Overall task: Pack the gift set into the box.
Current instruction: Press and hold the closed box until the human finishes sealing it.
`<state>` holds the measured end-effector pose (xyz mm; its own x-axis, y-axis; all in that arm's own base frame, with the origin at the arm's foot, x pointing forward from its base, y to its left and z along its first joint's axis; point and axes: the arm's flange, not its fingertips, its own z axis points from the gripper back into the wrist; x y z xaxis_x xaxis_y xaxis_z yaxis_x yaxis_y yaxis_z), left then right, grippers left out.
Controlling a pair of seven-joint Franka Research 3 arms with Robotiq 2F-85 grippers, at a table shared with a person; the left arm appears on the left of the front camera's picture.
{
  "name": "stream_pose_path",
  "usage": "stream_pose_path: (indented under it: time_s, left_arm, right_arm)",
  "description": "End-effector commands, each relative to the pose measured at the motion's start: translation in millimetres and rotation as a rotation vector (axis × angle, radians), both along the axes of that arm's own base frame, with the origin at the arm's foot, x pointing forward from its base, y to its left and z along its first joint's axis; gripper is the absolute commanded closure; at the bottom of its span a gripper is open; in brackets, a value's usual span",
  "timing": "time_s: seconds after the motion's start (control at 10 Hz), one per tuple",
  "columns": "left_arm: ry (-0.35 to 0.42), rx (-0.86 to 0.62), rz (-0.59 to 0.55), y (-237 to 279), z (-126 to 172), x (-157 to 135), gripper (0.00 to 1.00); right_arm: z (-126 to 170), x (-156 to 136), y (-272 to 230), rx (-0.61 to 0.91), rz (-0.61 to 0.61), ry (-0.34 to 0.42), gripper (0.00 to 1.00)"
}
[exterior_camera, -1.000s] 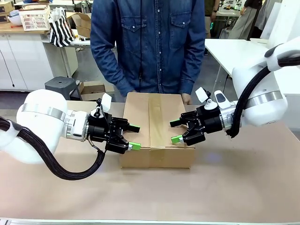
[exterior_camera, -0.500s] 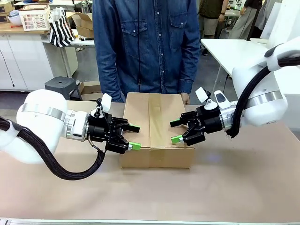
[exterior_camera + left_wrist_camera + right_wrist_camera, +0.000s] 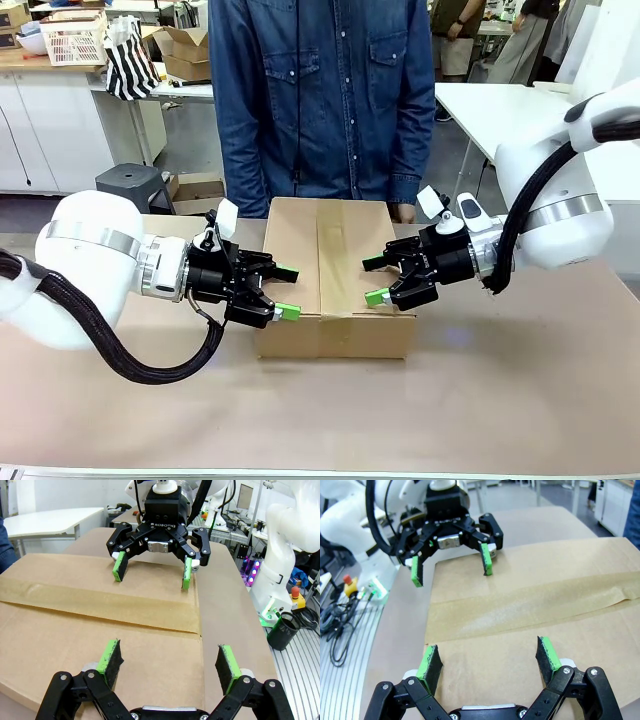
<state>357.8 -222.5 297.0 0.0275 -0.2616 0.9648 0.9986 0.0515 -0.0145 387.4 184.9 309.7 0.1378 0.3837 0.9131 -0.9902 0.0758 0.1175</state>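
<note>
The box is a brown cardboard carton lying in the middle of the table, its flaps shut and sealed with a strip of brown tape. The gift set is out of view. My left gripper is open at the box's left edge, its green pads just over the top face. My right gripper is open over the right part of the top. In the left wrist view my left gripper hovers above the box, facing the right gripper. The right wrist view mirrors this: right gripper, box, left gripper.
A person in a denim shirt stands close behind the box, one hand at its far edge. The table is covered in brown paper. A black stool stands at the back left and a white table at the back right.
The person has shifted slightly to the right behind the box. Both arms and the box have stayed still.
</note>
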Motion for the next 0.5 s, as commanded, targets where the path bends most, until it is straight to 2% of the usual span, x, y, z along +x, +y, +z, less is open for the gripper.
stream_pose_path:
  time_s: [0.0, 0.4]
  left_arm:
    - [-0.012, 0.009, -0.003, 0.9, -2.4, -3.1, 0.0]
    - [-0.012, 0.009, -0.003, 0.9, -2.4, -3.1, 0.0]
  right_arm:
    - [-1.9, -1.2, -0.3, -0.005, 0.0, -0.001, 0.0]
    - [-1.9, -1.2, -0.3, -0.005, 0.0, -0.001, 0.0]
